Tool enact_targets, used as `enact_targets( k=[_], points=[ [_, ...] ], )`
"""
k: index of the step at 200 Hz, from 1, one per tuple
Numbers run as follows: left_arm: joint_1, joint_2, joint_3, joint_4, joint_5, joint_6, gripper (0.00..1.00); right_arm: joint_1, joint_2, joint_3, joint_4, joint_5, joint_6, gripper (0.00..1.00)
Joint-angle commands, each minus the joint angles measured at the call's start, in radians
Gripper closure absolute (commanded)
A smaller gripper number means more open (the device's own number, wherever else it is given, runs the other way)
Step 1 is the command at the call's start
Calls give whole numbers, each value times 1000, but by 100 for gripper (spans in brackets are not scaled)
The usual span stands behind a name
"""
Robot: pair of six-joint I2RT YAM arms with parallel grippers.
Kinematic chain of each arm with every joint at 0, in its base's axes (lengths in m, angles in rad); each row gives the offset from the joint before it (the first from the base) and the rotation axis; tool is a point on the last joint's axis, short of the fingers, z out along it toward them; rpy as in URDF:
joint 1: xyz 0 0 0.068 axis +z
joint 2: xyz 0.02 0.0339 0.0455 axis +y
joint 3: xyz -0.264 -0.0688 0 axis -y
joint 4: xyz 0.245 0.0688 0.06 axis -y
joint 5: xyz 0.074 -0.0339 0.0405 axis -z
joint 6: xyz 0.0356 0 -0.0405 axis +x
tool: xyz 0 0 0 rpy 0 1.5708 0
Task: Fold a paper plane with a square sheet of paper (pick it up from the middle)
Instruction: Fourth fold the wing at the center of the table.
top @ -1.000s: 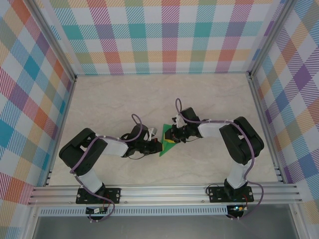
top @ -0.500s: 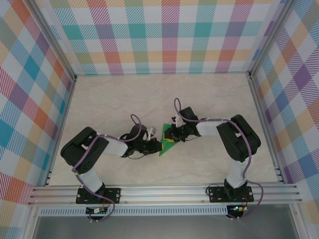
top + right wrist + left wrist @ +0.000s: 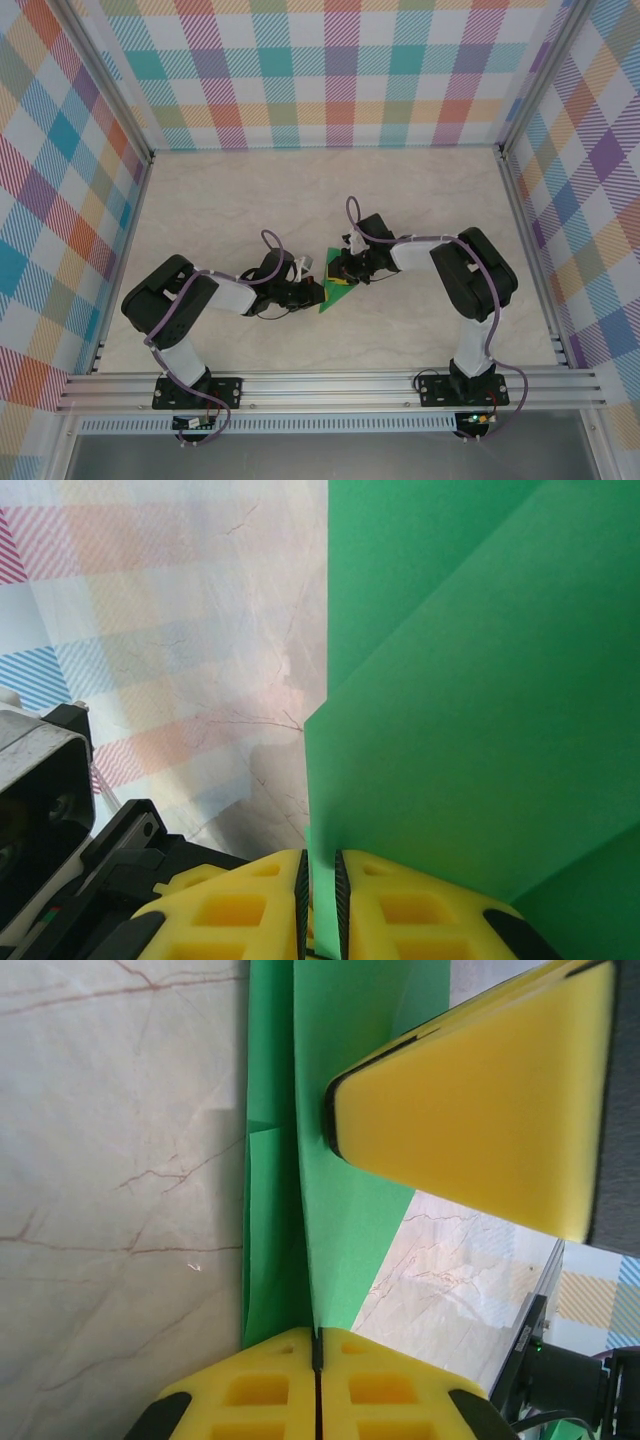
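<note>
The right arm's elbow has swung a little to the left and farther back over the last second, while the left arm and the green paper have hardly shifted. The square sheet of paper (image 3: 327, 304), already creased into a pointed, roughly triangular outline, lies on the marble-patterned counter (image 3: 430, 200) near the middle, slightly toward the near edge, between the two arms. Its tip points to the near side.

The left gripper (image 3: 317, 1345) reaches in from the left, and its yellow pads are pressed together. A raised lengthwise fold of the sheet runs straight into the seam between them, so it is pinching that fold. In the left wrist view, one yellow finger of the other arm rests on the green surface just to the right of the fold.

The right gripper (image 3: 320, 872) comes from the right and meets the sheet from the opposite side. Its pads stand nearly closed, with only a thin slit between them, and the edge of an upturned green flap drops into that slit, but it is not clamped on the paper. In the top view the two grippers sit just beside each other over the sheet.
</note>
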Motion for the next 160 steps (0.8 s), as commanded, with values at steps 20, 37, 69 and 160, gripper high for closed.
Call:
enact_targets(
  k=[20, 37, 69, 160],
  points=[
    [19, -18, -11, -36, -58, -5, 82, 2, 44, 29, -6, 7, -30, 83],
    [18, -29, -3, -79, -70, 15, 78, 2, 45, 31, -7, 4, -33, 83],
    [17, -40, 14, -144, -94, 48, 75, 2, 46, 35, -9, -5, -34, 83],
    [14, -41, 9, -239, -193, 25, 99, -4, -35, 20, -21, 17, -30, 80]
  ],
)
